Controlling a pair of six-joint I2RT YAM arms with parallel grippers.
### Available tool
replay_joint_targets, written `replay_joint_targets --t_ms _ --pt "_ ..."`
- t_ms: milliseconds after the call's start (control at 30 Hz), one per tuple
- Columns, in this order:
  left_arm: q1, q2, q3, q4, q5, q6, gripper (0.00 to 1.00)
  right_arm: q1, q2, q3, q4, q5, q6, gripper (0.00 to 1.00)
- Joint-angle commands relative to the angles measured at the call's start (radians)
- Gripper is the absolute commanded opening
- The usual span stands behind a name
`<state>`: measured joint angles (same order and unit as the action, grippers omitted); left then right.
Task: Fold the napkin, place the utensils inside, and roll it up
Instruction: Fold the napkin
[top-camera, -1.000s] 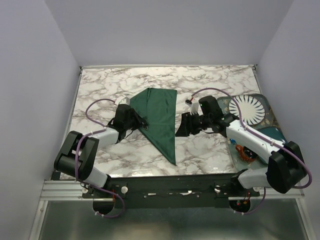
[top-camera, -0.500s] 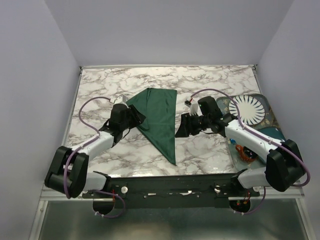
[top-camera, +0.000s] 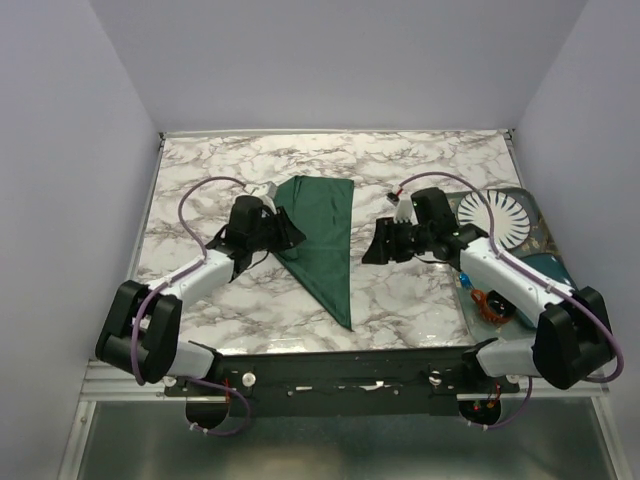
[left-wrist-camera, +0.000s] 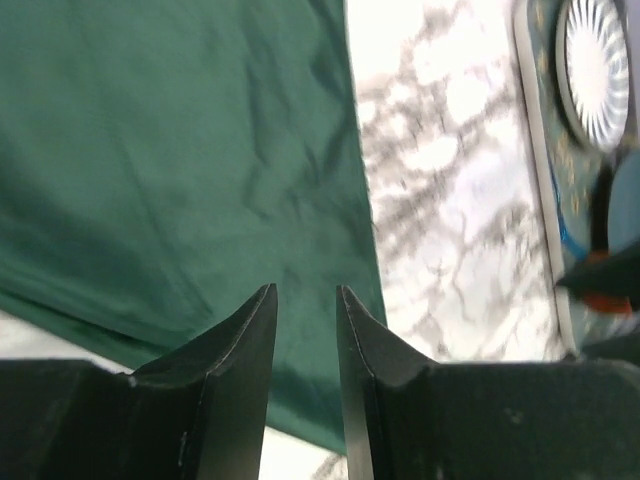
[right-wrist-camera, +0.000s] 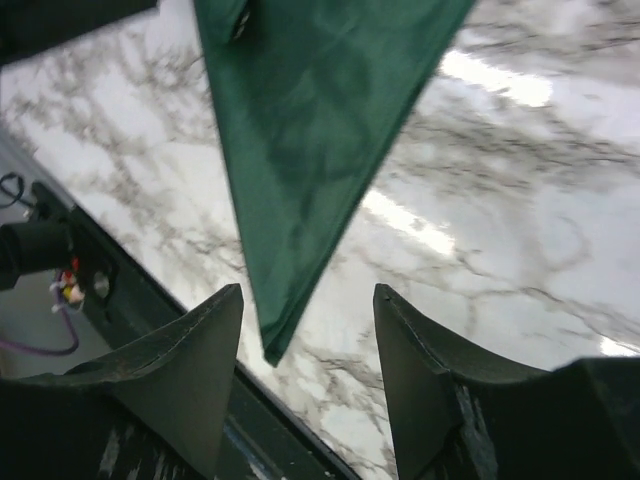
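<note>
Flat on the white, grey-veined marble bench (top-camera: 200, 180): a dark green soft cloth napkin (top-camera: 318, 235), folded into a long triangle, with the broad edge toward the far side and the narrow tip pointing at the near edge, roughly midway between the two arms. At the cloth's left edge, near the broad end: the left end effector (top-camera: 288, 234), reaching in from the left. Seen from the left wrist, black fingers (left-wrist-camera: 240, 340) parted by a narrow gap with nothing between them, green fabric (left-wrist-camera: 170, 150) filling the view beyond; impossible to tell whether the tips touch the cloth or hang just over it. To the right of the napkin, over bare marble and apart from the cloth's straight right edge: the right end effector (top-camera: 373, 247), pointed toward it. From the right wrist, fingers (right-wrist-camera: 190, 350) spread wide and gripping nothing, the napkin's tapering half (right-wrist-camera: 310, 130) lying ahead of them across the bench. At the far right of the bench: a dark patterned tray (top-camera: 535, 200) carrying a white ribbed round plate (top-camera: 497, 220), well apart from the napkin.
</note>
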<state>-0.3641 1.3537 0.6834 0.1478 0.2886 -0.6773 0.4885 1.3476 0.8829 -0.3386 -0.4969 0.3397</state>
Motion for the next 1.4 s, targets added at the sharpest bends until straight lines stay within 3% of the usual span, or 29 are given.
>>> replay_joint_targets --t_ms 0,100,133,233,367,500,867,1367 --pt "-0.158 -0.014 0.038 -0.114 0.057 0.166 0.39 -0.085 -0.088 -0.012 -0.1 0.181 0.001 0.64" --pt "-0.312 -0.065 0.041 -0.206 -0.116 0.289 0.39 -0.148 -0.14 -0.051 -0.122 0.211 0.01 0.68" --pt "-0.425 -0.071 0.041 -0.232 -0.197 0.341 0.38 -0.168 -0.154 -0.058 -0.122 0.218 0.004 0.7" --pt "-0.605 -0.07 0.042 -0.269 -0.281 0.387 0.36 -0.188 -0.182 -0.071 -0.126 0.205 -0.019 0.71" --pt "-0.743 -0.047 0.047 -0.289 -0.383 0.444 0.48 -0.199 -0.2 -0.075 -0.131 0.176 -0.037 0.72" --pt "-0.829 0.027 0.076 -0.336 -0.431 0.53 0.52 -0.202 -0.212 -0.085 -0.131 0.158 -0.038 0.72" --pt "-0.92 0.111 0.087 -0.329 -0.499 0.567 0.61 -0.203 -0.225 -0.108 -0.128 0.13 -0.036 0.73" --pt "-0.943 0.208 0.104 -0.287 -0.548 0.573 0.59 -0.203 -0.222 -0.113 -0.126 0.093 -0.036 0.73"
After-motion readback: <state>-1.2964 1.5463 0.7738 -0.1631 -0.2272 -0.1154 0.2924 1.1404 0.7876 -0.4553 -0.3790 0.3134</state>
